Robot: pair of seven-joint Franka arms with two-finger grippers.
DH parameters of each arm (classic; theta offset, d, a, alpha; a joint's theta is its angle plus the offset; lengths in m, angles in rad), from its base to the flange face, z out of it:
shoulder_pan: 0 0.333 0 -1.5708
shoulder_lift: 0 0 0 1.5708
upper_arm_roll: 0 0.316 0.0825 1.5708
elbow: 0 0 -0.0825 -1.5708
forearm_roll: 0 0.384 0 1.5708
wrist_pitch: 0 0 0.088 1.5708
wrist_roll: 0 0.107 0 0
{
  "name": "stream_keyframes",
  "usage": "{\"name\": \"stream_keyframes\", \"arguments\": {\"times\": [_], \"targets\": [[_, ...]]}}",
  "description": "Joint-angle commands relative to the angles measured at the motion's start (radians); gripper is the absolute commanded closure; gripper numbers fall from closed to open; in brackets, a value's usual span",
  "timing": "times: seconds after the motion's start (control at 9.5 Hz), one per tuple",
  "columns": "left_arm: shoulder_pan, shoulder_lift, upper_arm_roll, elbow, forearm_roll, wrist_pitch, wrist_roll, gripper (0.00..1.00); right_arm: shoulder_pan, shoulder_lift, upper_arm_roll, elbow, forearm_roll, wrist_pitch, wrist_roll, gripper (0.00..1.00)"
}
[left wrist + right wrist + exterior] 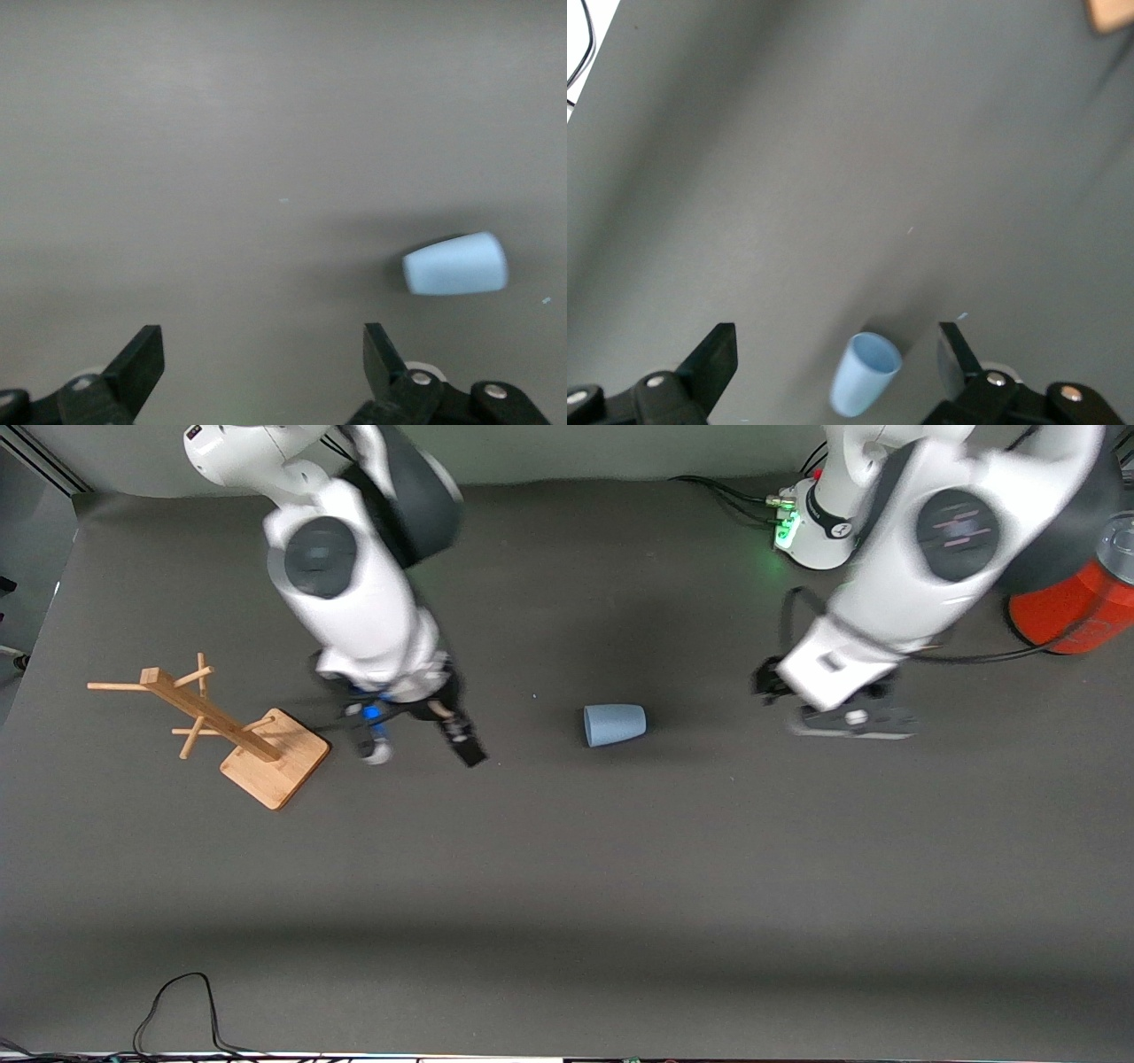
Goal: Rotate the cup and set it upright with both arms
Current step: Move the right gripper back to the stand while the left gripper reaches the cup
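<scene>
We see the small light-blue tapered cup (614, 724) lying on its side on the dark grey counter (567, 886). The left end effector (264, 361) and the right end effector (837, 359) both hang near the cup, fingers spread wide, holding nothing.

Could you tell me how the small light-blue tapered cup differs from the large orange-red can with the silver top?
The small light-blue tapered cup lies on its side near the table's middle; the large orange-red can with the silver top stands upright on the left arm's side of the table. The cup is far smaller than the can. The cup lies in the open, while the can is partly hidden by the left arm. Neither is held by a gripper.
</scene>
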Motion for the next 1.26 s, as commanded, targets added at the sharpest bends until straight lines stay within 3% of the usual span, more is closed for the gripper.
{"name": "stream_keyframes", "arguments": {"times": [0.0, 0.21, 0.53, 0.63, 0.84, 1.16], "targets": [[-0.158, 0.253, 0.018, 0.242, 0.131, -0.024, -0.214, 0.0, -0.03, -0.096, -0.071, -0.07, 0.011, -0.059, -0.309, 0.0], [-0.313, 0.496, 0.02, 0.45, 0.249, -0.039, -0.304, 0.0, -0.028, -0.189, -0.209, -0.16, 0.007, -0.067, -0.629, 0.0], [-0.463, 0.7, 0.02, 0.593, 0.326, -0.003, -0.309, 0.0, -0.027, -0.304, -0.375, -0.271, -0.009, -0.067, -0.933, 0.0], [-0.505, 0.74, 0.021, 0.603, 0.349, 0.008, -0.27, 0.0, -0.025, -0.327, -0.409, -0.294, -0.067, -0.065, -1.013, 0.0], [-0.538, 0.798, 0.02, 0.602, 0.432, 0.01, -0.169, 0.01, -0.027, -0.34, -0.449, -0.312, -0.092, -0.062, -1.151, 0.0], [-0.538, 0.797, 0.02, 0.544, 0.485, -0.035, 0.106, 0.02, -0.017, -0.363, -0.444, -0.311, -0.155, -0.065, -1.192, 0.0]]}}
